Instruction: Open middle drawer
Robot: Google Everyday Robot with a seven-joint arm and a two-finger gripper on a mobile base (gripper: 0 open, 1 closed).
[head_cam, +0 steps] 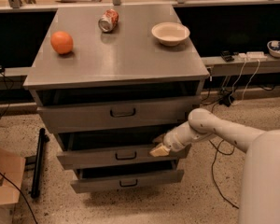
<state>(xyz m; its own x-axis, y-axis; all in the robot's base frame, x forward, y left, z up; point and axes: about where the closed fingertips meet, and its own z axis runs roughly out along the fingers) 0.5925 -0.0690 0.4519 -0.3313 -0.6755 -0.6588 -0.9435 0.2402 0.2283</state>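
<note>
Your pincer (159,149) rests on the middle drawer (88,159) lip, handle (126,156) just left; can't tell its grip. Pull straight out.

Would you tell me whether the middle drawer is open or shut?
Partly open: the middle drawer front sits forward of the cabinet, with a dark gap above it. The gripper is at its top edge.

A: Where's the gripper (159,149)?
B: At the top edge of the middle drawer (93,159), 2 o'clock from its handle (126,156). Touching, I think. The drawer stands partly out.
</note>
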